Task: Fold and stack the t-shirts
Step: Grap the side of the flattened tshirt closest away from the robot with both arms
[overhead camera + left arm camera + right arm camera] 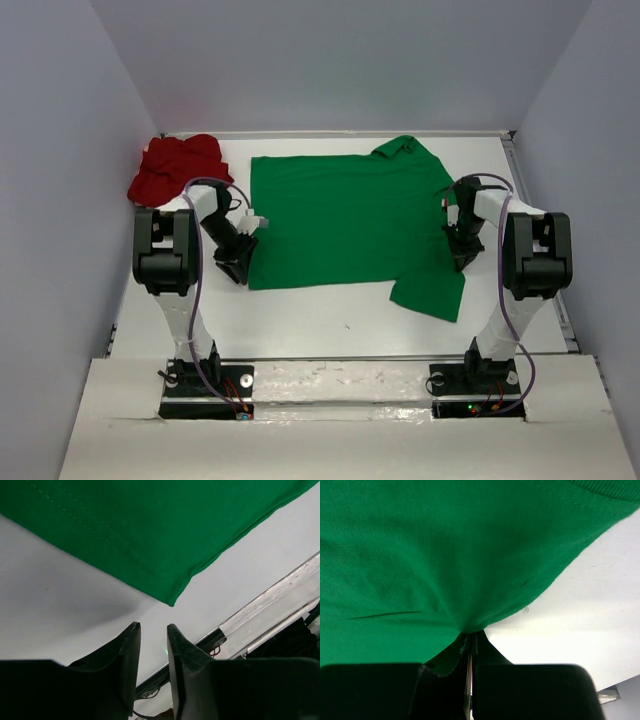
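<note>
My right pincer (470, 641) clamps the green t-shirt (350, 220) at centre right, likely to fold it; my left pincer (152, 629) stands apart, empty, beside its lower-left corner.

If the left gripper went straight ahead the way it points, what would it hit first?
Likely the bare table beside the corner of the green t-shirt, as the left gripper points mostly down.
</note>
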`<state>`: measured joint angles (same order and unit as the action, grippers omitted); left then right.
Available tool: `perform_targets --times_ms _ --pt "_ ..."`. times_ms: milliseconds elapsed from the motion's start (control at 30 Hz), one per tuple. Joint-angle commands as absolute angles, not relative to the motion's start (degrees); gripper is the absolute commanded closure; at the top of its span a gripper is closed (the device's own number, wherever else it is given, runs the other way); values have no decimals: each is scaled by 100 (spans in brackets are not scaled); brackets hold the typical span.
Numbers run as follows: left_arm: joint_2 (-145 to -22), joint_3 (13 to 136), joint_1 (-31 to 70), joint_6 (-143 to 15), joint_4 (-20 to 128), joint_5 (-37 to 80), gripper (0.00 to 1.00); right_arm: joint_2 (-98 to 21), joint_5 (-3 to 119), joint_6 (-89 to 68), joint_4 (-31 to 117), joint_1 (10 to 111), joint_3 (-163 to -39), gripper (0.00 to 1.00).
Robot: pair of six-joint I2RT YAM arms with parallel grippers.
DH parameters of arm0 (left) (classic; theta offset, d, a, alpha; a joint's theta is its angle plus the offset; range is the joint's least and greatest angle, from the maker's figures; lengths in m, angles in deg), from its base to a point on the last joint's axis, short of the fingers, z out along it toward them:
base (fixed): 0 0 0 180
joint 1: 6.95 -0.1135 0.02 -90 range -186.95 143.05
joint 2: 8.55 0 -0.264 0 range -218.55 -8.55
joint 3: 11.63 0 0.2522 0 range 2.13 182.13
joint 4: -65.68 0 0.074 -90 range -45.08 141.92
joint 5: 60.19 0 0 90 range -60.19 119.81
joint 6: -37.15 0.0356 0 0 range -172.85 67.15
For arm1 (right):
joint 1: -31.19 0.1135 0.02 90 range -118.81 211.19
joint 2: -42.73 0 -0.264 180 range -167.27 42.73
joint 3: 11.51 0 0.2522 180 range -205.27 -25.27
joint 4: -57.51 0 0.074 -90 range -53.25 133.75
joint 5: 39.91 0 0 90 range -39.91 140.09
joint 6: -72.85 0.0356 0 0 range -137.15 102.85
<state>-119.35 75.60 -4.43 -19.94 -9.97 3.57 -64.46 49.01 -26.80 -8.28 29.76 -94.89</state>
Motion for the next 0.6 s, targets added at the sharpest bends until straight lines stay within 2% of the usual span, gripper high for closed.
perform_targets --times_ms 0,67,567 --pt "-11964 7569 -387 -2007 -1242 362 59 -6713 4947 -2708 -160 2969 -9558 100" --pt "-12017 7578 -344 -1963 -1259 309 56 -6713 4947 -2708 -160 2969 -9540 100" --pt "-12333 7596 26 -2041 -1181 423 58 -6669 4947 -2752 -142 2969 -9505 100"
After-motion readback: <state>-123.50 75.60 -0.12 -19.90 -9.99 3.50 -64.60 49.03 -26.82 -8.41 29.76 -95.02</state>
